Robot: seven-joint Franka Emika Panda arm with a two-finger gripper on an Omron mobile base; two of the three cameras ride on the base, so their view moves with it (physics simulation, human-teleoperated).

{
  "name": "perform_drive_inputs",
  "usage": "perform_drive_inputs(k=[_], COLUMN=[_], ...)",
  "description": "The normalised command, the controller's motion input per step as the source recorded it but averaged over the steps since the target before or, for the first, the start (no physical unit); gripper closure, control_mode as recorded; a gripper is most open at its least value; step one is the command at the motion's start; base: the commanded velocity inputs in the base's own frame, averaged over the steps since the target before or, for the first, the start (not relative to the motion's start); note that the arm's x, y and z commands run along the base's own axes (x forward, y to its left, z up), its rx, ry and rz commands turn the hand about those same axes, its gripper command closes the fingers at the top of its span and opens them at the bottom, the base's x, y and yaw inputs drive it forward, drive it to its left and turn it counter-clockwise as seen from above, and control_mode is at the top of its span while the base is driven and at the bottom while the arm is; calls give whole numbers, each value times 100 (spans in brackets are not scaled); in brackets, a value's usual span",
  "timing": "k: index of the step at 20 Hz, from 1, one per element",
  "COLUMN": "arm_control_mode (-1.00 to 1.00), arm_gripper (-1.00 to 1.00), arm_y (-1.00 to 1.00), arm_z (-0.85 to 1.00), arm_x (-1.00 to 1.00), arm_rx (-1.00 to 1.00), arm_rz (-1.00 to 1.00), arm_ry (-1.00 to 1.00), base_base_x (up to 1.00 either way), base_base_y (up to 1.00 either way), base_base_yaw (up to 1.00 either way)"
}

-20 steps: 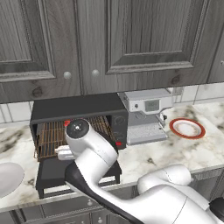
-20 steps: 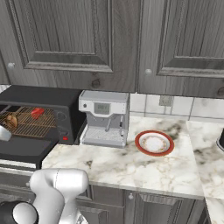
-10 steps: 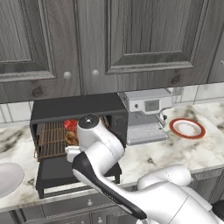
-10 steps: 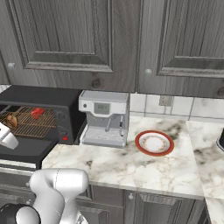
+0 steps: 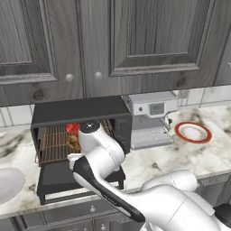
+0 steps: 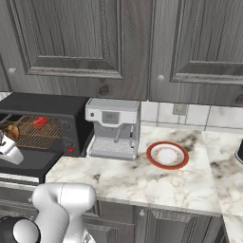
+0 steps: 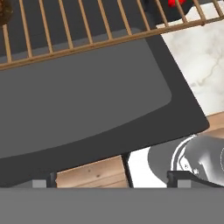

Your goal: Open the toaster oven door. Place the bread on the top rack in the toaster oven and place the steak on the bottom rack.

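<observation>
- We are looking down along our gripper (image 7: 111,181) at the toaster oven door (image 7: 87,100). Two small tips are showing at the bottom of the hand view, far apart, so the gripper is wide open and is holding nothing.
- The door is lying flat and open under our hand. It is a dark grey panel with a lighter window part in the middle.
- Just past the door's far edge, a coppery-brown rack (image 7: 87,30) is sticking out of the oven. We cannot tell from the hand view which rack it is.
- The oven's bright red button (image 7: 176,3) is peeking in at the top edge of the hand view, seen through the bars.
- In the left base view, our white arm (image 5: 101,153) is standing in front of the toaster oven (image 5: 79,113) and hiding part of its mouth.
- In the right base view, the steak (image 6: 41,122) is sitting high inside the oven, and a brown lump that may be the bread (image 6: 13,131) is lying to its left.
- A silver coffee machine (image 6: 113,128) is standing right of the oven.
- A red-rimmed plate (image 6: 167,154) is lying on the marble counter (image 6: 142,182).
- Grey cabinets (image 5: 135,40) are hanging above everything.
</observation>
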Motion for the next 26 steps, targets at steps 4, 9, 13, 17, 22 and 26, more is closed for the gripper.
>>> perform_drive_inputs(k=[4,9,13,17,22,26], arm_control_mode=[-100,-100,-100,-100,-100,-100], arm_gripper=[-100,-100,-100,-100,-100,-100], arm_y=[-1,0,0,0,2,1], arm_z=[-20,-18,-21,-19,-13,-9], arm_x=[10,22,30,25,21,27], arm_rx=[0,0,0,0,0,0], arm_rz=[0,-2,-2,-7,-8,-10], arm_ry=[1,1,0,0,0,0], base_base_x=[0,0,0,0,0,0], base_base_y=[0,0,0,0,0,0], base_base_yaw=[0,0,0,0,0,0])
